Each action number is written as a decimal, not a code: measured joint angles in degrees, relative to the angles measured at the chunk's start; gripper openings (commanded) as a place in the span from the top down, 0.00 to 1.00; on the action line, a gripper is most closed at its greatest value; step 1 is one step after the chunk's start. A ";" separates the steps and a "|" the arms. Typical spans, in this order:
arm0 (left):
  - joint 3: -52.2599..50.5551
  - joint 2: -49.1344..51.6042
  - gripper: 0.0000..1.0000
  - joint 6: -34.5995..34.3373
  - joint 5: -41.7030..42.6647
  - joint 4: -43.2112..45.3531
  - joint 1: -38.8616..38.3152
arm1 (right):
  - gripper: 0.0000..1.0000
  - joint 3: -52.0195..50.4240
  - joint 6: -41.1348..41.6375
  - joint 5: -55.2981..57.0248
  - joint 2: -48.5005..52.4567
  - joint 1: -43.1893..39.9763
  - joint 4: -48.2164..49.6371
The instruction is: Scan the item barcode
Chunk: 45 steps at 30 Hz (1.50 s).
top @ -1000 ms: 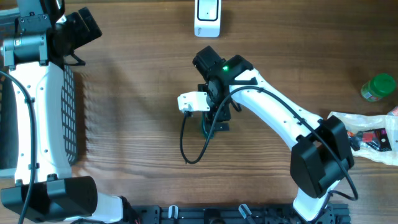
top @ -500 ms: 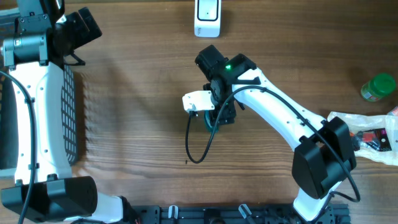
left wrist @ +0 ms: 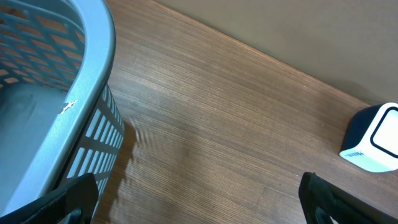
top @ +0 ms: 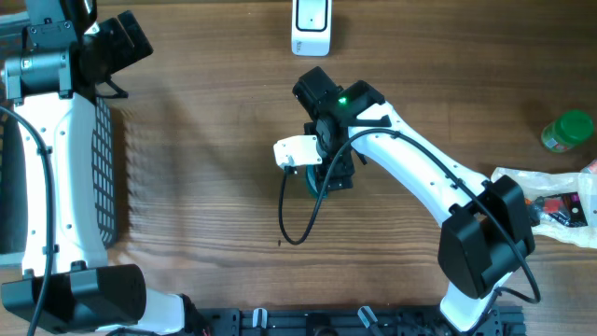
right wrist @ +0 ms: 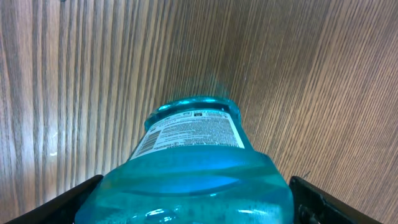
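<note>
Likely checkout mock-up: barcode scanner point(top: 311, 26), basket point(left wrist: 93, 143), wooden table point(top: 205, 187).

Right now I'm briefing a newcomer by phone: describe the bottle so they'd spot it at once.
Start at the wooden table and find the right gripper near its middle. Between its fingers is the bottle: see-through blue with a white printed label, unlike the green-topped jar at the table's right edge.

A brown wood-grain table point(top: 205, 140) lies under soft, even light. Beyond its edge runs a plain beige strip point(left wrist: 280, 31).
</note>
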 measured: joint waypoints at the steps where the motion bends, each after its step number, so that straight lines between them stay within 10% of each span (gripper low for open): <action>1: 0.00 0.00 0.00 0.00 0.00 0.04 0.00 | 0.04 0.00 -0.09 0.04 -0.02 0.00 -0.11; 45: -0.04 2.99 0.00 -1.27 0.00 1.07 0.00 | 0.00 3.30 -9.49 0.83 -0.55 1.27 -9.40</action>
